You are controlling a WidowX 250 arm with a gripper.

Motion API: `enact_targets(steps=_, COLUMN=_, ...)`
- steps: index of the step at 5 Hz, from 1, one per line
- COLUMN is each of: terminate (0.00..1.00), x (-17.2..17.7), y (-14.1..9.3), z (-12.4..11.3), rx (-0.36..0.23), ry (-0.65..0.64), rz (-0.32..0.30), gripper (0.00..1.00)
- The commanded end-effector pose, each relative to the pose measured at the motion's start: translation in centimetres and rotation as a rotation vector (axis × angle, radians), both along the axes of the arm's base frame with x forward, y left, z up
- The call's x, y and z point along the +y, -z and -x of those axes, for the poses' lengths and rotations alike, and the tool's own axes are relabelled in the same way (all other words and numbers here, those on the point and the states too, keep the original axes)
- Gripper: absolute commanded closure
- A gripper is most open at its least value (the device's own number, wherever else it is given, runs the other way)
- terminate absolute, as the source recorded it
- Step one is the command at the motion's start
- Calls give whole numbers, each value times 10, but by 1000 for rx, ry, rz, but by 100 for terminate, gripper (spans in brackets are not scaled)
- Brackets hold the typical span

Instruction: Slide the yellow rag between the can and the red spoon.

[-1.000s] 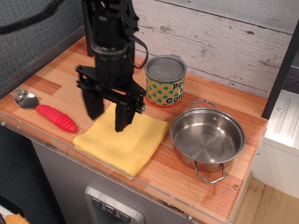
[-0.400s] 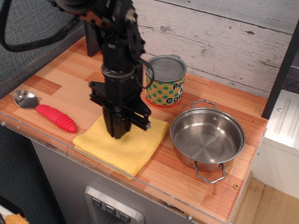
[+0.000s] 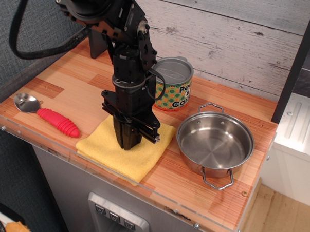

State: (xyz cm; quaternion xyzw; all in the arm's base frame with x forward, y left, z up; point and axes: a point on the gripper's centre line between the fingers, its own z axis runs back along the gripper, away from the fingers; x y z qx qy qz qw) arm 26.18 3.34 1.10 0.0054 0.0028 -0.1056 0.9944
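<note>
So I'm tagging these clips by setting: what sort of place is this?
Probably a toy or mock kitchen counter set up for robot tests. A steel pot, a can and a spoon sit on a wood-look top with a clear plastic edge, against a plank wall.

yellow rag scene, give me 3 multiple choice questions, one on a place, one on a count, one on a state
1. Where does the yellow rag lie?
A. inside the pot
B. near the counter's front edge, in front of the can
C. on top of the can

2. How many wire handles show on the steel pot?
A. none
B. two
C. four

3. How do the gripper jaws stand?
A. closed together, tips down on the rag
B. spread wide above the spoon
C. clamped round the can

Answers: 1 B, the rag lies flat by the front edge with the can behind it. 2 B, one loop at the back rim, one at the front. 3 A, the fingers form one narrow block pressed on the cloth, far from the red spoon.
</note>
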Motion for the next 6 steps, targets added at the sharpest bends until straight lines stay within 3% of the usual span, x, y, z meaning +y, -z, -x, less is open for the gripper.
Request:
enact_targets(steps=1, terminate=0, x=3, y=-5, z=-9, rx=-55, ry=190, rz=-34, gripper=100)
enact_targets(steps=2, terminate=0, x=0, y=-5, z=-11, rx=-67, ry=298, rz=-8, gripper=100)
enact_targets(steps=4, terminate=0, x=-5, y=-9, z=-16, rx=-59, ry=421, rz=-11, gripper=100)
enact_targets(steps=6, terminate=0, x=7, y=-12, z=-19, rx=-49, ry=458, rz=-40, gripper=100)
